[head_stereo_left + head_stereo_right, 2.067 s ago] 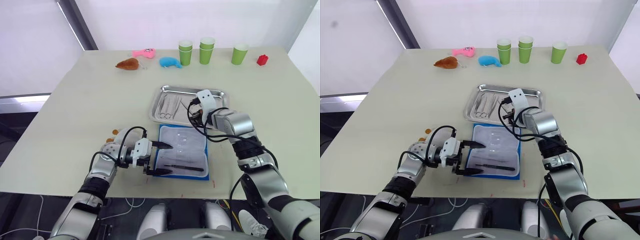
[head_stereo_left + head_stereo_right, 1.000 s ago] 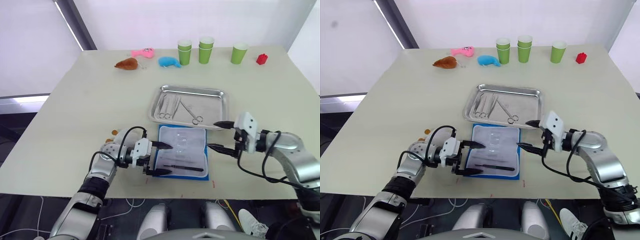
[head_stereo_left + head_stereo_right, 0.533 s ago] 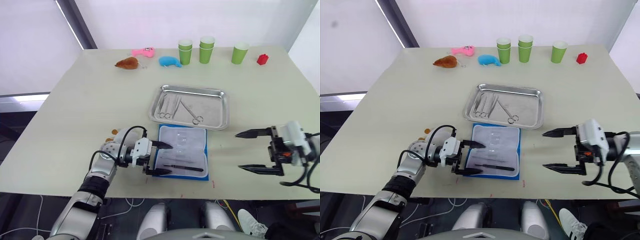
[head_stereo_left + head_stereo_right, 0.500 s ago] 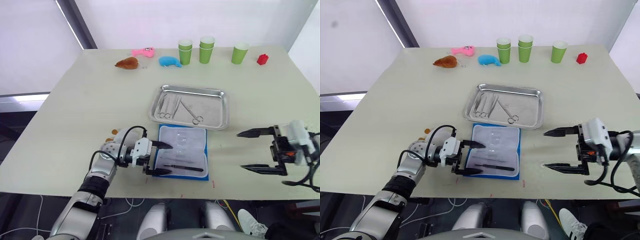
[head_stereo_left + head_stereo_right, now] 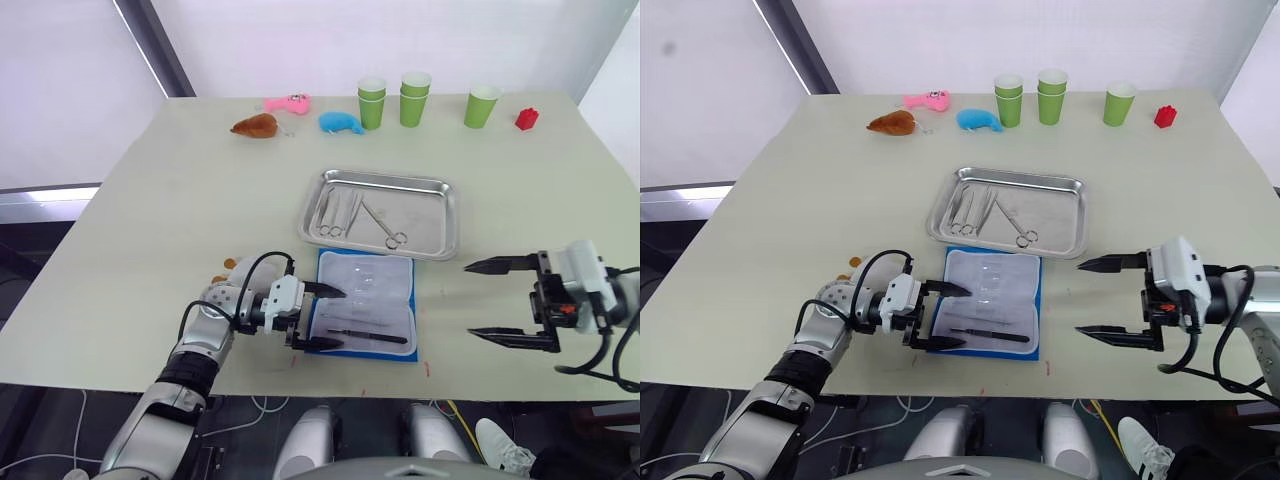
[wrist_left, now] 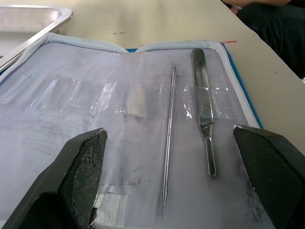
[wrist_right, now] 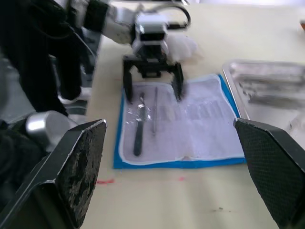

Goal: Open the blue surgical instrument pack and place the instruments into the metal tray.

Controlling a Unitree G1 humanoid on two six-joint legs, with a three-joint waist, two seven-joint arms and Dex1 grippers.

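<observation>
Blue fabric edges frame the pack (image 5: pixel 364 304), which is laid open flat on a pale table (image 5: pixel 150 220), its grey-white lining upward. It sits near the table's front edge, just in front of the tray (image 5: pixel 378 213); the pack's far edge is close to the tray's near rim, though touching cannot be told. The pack's long axis runs from front to back.

Two instruments (image 6: pixel 186 119) are seen in the lining: a thin probe and a flat-handled tool beside it, lying side by side across the pack, parallel to the table's front edge. More instruments (image 5: pixel 352 214), among them ring-handled scissors, lie in the left and middle of the tray, mostly lengthwise front to back, one slanted. The tray's right part is bare.

The left gripper (image 5: pixel 322 316) is held at the pack's left edge, its fingers spread wide and pointing right over the lining, holding nothing. The right gripper (image 5: pixel 497 300) is held well to the right of the pack, fingers spread wide and pointing left, empty. Bare table lies between it and the pack.

Along the far edge are set green cups (image 5: pixel 412 99), a red block (image 5: pixel 526 119), and blue, pink and brown toys (image 5: pixel 296 116), well apart from the tray.
</observation>
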